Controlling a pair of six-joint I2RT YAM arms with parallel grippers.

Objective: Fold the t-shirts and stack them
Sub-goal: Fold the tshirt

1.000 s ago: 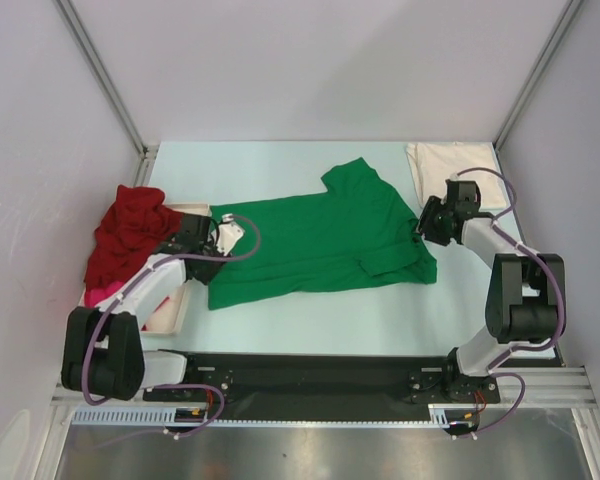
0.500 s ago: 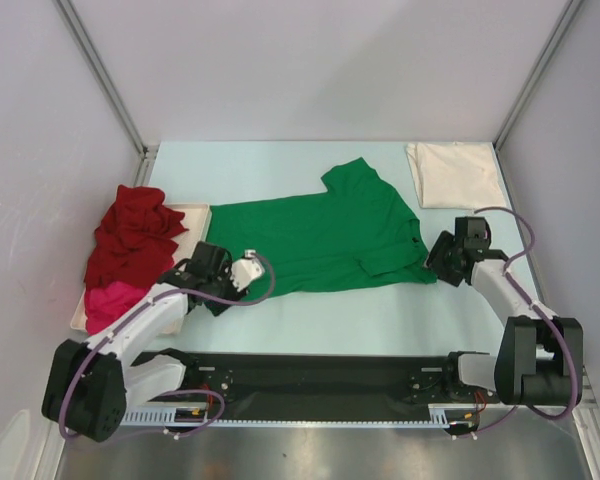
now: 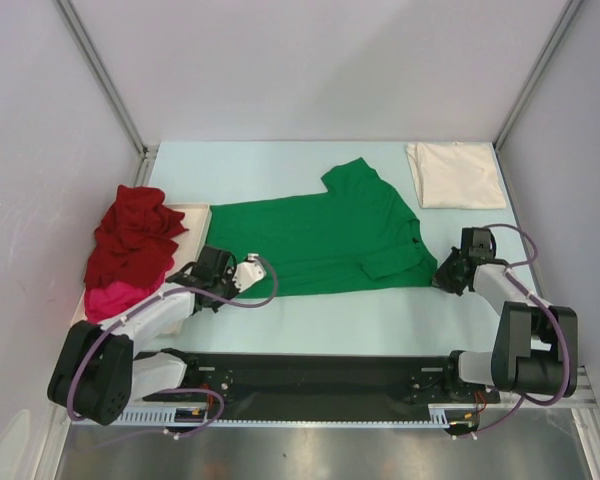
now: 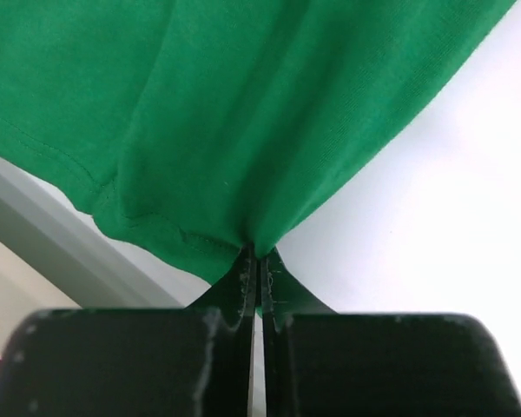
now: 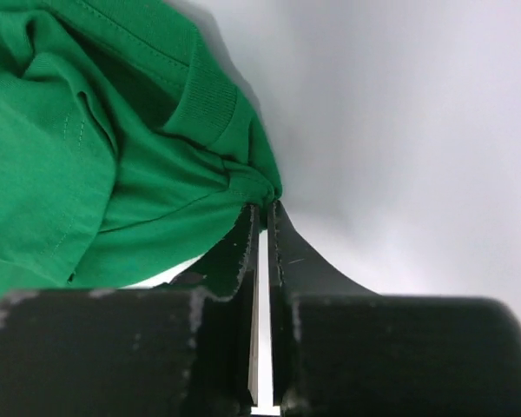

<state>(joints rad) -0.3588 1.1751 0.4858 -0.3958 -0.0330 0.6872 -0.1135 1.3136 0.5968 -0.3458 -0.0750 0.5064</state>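
From above, the green t-shirt (image 3: 320, 240) lies spread on the bench (image 3: 280, 165) between the left claw (image 3: 225, 282) and the right claw (image 3: 442, 280), one at each near corner. Left wrist: the left claw (image 4: 259, 261) is clenched on the green t-shirt (image 4: 243, 113) at its hem, with cloth fanning out ahead of the tips. Right wrist: the right claw (image 5: 262, 213) grasps a bunched edge of the green t-shirt (image 5: 87, 148), which lies left of its tips.

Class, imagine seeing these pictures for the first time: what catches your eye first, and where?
The bright green shirt spread across the middle of the table stands out first. The left claw pinches its near left corner and the right claw its near right corner, both shut. A crumpled red shirt lies at the left, a folded cream shirt far right.
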